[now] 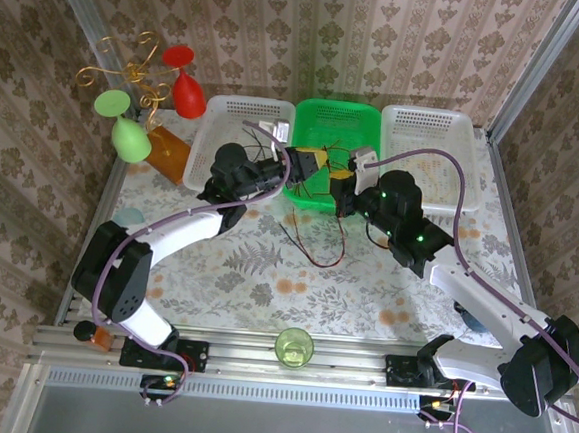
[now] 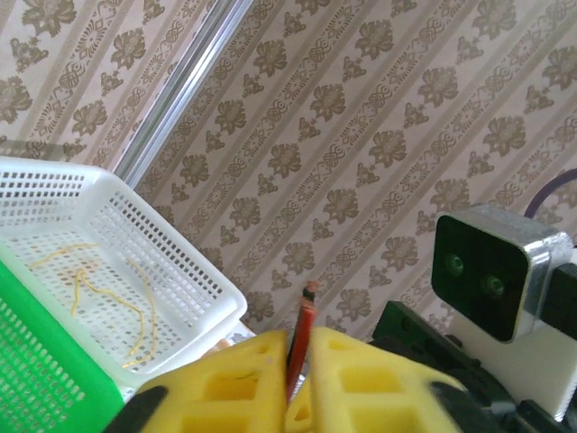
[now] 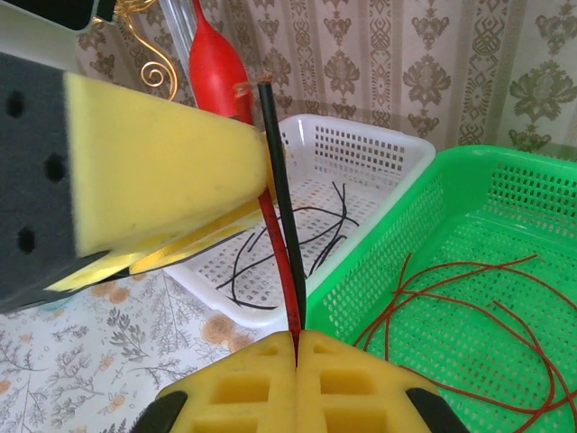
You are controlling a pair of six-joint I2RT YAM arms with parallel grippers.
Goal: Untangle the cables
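Cables (image 3: 284, 207): red, black in right jaws; red in left jaws.

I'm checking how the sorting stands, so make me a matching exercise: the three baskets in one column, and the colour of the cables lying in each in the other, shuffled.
Column one:
1. left white basket
2. green basket
3. right white basket

Column two:
A. red cables
B. yellow cables
C. black cables

Pairs: 1-C, 2-A, 3-B.
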